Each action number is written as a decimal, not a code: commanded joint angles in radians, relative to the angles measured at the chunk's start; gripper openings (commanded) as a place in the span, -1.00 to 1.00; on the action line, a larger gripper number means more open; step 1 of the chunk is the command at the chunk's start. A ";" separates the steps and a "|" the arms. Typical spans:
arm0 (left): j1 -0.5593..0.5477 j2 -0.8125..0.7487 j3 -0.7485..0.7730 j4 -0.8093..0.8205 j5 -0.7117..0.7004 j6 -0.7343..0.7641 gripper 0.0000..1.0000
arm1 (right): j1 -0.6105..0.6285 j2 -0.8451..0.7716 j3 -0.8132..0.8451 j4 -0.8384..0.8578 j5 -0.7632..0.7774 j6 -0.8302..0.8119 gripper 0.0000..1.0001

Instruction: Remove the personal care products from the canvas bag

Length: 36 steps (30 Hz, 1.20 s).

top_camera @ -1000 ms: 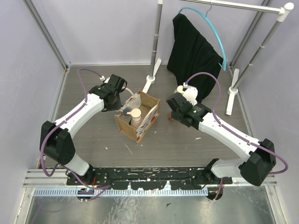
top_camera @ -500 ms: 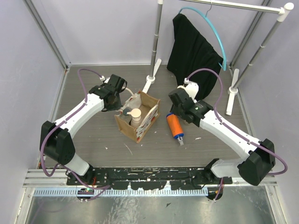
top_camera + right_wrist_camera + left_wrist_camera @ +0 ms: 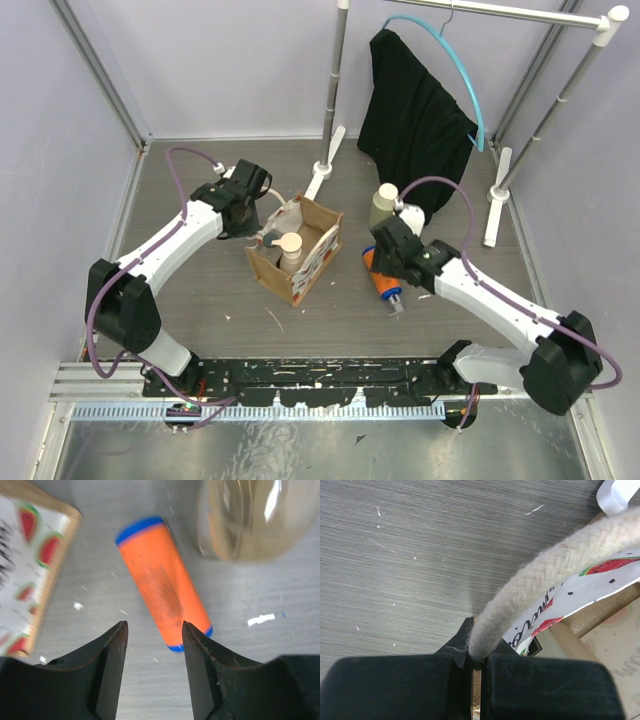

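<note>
The canvas bag (image 3: 296, 250) stands upright and open-topped in the middle of the counter (image 3: 200, 300). Bare counter lies on its near side and to its left. A white rack foot (image 3: 322, 172) sits just behind its far corner. A black garment (image 3: 415, 110) hangs further back to the right, well apart from the bag.

The left tool (image 3: 262, 205) is at the bag's far-left rim, clamped shut on the cream rope handle (image 3: 545, 575). One cream-capped bottle (image 3: 291, 243) stands inside the bag.

The orange bottle (image 3: 162, 597) lies on its side on the counter just right of the bag. Its long axis slants away from the bag's printed wall toward the near right, blue cap end nearest the arm bases. The right tool (image 3: 153, 626) hovers over it with jaws spread wide, apparently not touching it, though the wrist view is blurred. An upright bottle (image 3: 383, 207) stands just behind the orange one, also right of the bag.
</note>
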State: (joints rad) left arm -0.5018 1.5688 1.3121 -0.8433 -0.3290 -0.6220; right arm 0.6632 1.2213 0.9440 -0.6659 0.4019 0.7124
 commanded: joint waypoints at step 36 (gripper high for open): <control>-0.001 0.010 -0.019 -0.051 0.022 0.007 -1.00 | 0.125 -0.212 -0.016 -0.147 0.024 0.035 -0.86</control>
State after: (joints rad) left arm -0.5018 1.5700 1.3090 -0.8433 -0.3275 -0.6220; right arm 0.7799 1.0401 0.7609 -0.7742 0.3710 0.7795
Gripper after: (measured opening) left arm 0.048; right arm 0.280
